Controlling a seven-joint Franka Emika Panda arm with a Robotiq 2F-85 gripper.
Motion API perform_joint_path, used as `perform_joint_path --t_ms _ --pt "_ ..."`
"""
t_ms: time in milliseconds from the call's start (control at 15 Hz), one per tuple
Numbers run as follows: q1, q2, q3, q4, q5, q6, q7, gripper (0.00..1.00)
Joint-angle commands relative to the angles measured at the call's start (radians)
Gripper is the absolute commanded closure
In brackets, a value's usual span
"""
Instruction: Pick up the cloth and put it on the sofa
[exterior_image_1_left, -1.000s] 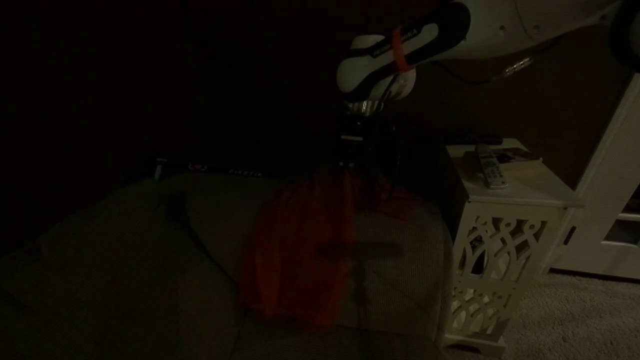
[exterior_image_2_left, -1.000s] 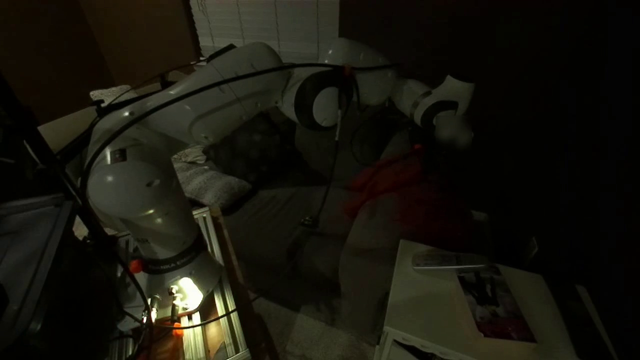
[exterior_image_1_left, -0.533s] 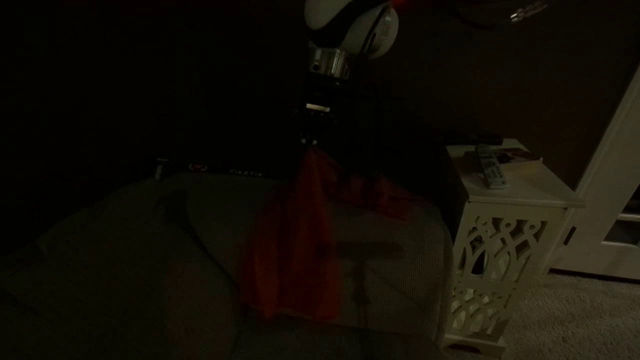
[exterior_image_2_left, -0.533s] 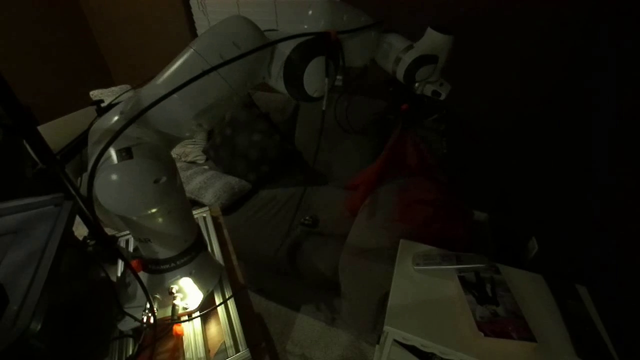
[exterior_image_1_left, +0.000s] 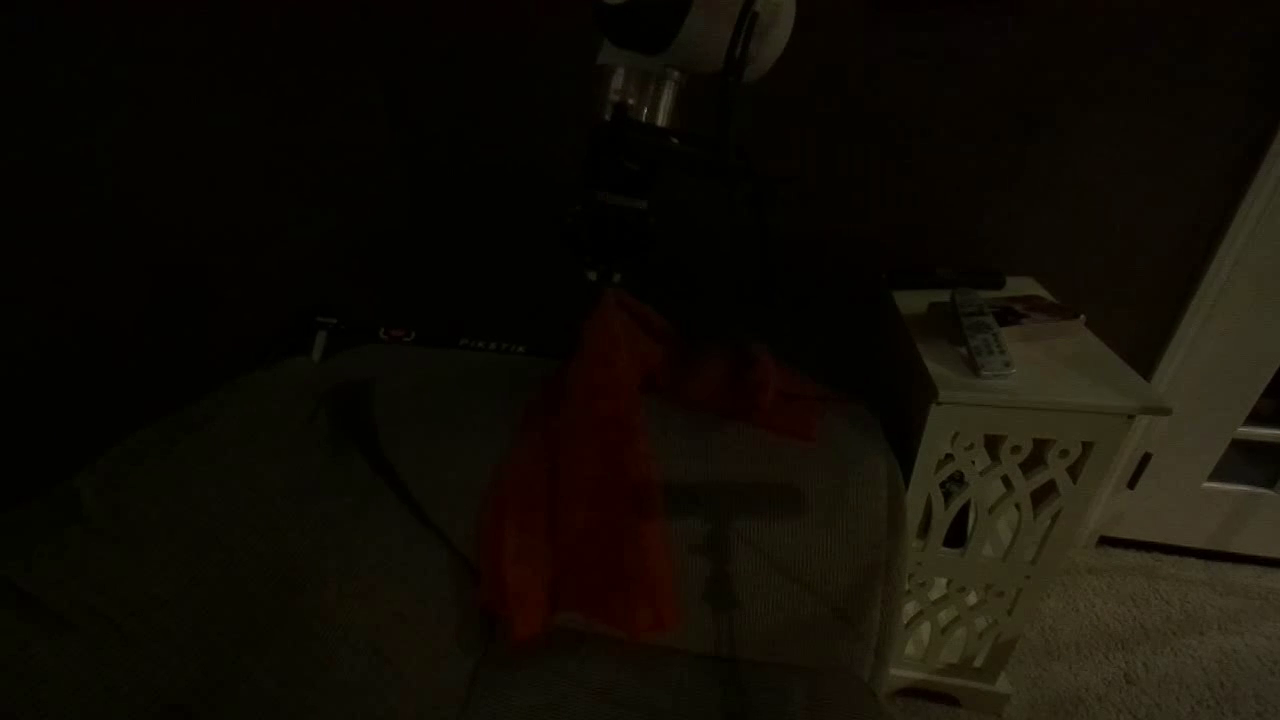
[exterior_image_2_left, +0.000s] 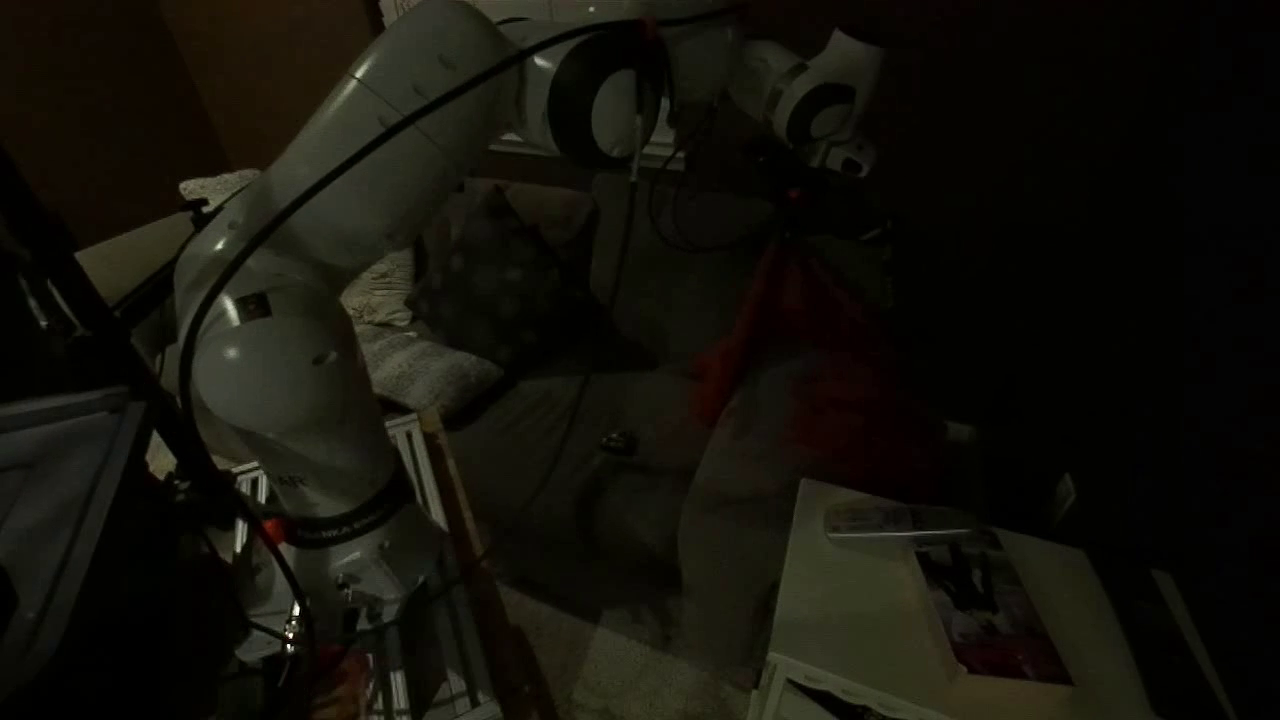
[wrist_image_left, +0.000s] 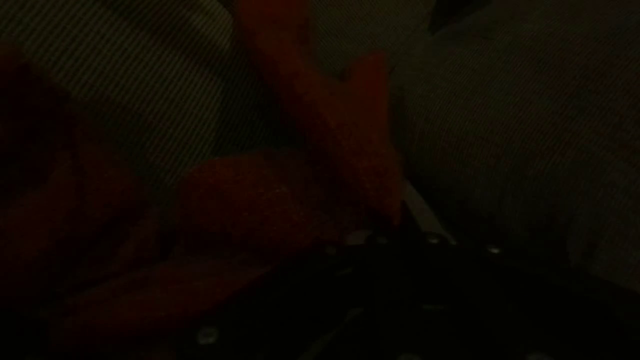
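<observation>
Cloth (exterior_image_1_left: 595, 480), red-orange, perhaps fuzzy — peak pinched in jaws, ribbed sofa (exterior_image_1_left: 800, 580) beneath

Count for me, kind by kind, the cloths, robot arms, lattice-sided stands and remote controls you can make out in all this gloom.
Red-orange cloth: 1
Robot arm: 1
White lattice-sided stand: 1
Remote control, lying on that stand: 1
Total: 4, each counted once though more than one view shows it.

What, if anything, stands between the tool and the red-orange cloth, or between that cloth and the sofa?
Nothing visible: the tool grips the red-orange cloth, whose lower folds appear to touch the sofa.
</observation>
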Motion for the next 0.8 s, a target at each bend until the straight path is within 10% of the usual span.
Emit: perform_joint_path --t_ms 0,733 --pt "0.029 0.019 0.043 0.029 -0.012 0.024 -0.064 0.99" --pt "0.267 -0.006 0.241 -0.11 -0.004 0.055 -0.296 0.99"
